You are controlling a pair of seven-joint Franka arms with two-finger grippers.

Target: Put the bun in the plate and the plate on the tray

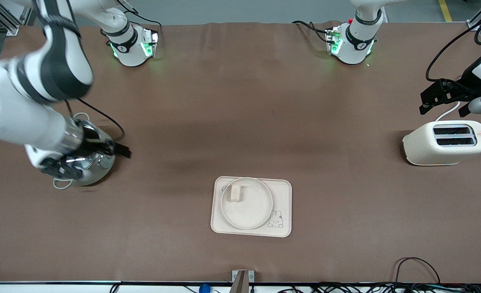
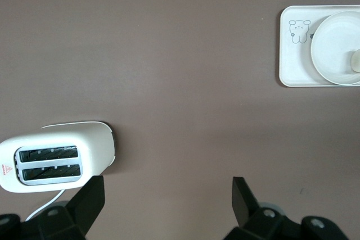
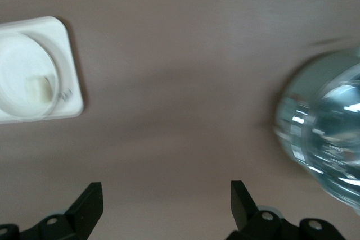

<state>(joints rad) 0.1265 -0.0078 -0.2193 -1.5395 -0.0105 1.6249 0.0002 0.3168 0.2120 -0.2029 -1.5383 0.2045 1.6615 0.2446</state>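
Note:
The small cream bun [image 1: 236,193] lies in the round plate [image 1: 251,208], near its rim. The plate sits on the rectangular bunny tray [image 1: 283,190], on the part of the table near the front camera. My right gripper [image 1: 111,154] is open and empty, over the table by a shiny pot, well away from the tray. My left gripper [image 1: 443,106] is open and empty, over the table just past the toaster. The left wrist view shows my left gripper [image 2: 167,186], the tray [image 2: 292,60], the plate [image 2: 332,49] and the bun [image 2: 355,60]. The right wrist view shows my right gripper [image 3: 166,189], the tray [image 3: 70,82], the plate [image 3: 17,71] and the bun [image 3: 36,91].
A shiny metal pot [image 1: 98,167] stands toward the right arm's end and shows blurred in the right wrist view [image 3: 326,133]. A cream toaster [image 1: 445,142] stands toward the left arm's end and shows in the left wrist view [image 2: 56,155]. Cables lie along the near table edge.

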